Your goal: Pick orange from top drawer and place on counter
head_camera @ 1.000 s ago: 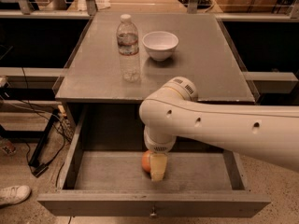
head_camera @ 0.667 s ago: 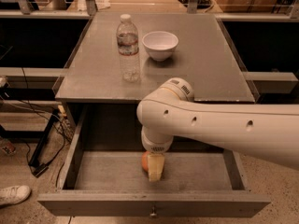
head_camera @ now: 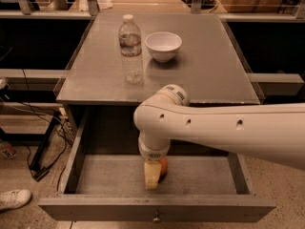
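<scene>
The top drawer is pulled open below the counter. The orange lies on the drawer floor near the middle, partly hidden by my gripper. My gripper reaches straight down into the drawer from the white arm. Its near finger is in front of the orange's left side. The arm hides the orange's top.
A clear water bottle and a white bowl stand on the counter. The drawer's side walls and front panel enclose the gripper. Cables and a white shoe lie on the floor at left.
My gripper has shifted a little left and toward the drawer front. The orange showed on its left side before and now shows on its right.
</scene>
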Robot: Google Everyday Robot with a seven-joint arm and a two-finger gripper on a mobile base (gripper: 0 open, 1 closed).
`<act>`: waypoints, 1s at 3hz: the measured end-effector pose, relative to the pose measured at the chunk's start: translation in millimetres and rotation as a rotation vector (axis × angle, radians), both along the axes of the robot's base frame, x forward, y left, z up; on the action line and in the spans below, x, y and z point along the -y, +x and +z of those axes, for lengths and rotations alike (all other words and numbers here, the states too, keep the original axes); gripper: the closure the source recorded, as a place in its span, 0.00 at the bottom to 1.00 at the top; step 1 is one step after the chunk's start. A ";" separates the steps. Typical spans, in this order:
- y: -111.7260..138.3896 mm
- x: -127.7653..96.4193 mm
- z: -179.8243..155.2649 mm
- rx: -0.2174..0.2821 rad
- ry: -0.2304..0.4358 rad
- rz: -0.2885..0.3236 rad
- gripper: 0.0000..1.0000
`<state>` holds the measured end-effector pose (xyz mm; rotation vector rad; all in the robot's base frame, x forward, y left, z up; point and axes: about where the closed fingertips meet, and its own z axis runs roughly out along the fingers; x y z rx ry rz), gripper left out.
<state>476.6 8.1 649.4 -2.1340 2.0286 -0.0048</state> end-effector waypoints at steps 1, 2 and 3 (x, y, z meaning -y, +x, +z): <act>-1.7 -5.3 -10.9 -0.029 0.006 -0.004 0.00; 2.1 -5.2 -16.4 -0.038 0.002 -0.007 0.00; 7.4 -2.6 -27.4 -0.057 -0.008 -0.015 0.00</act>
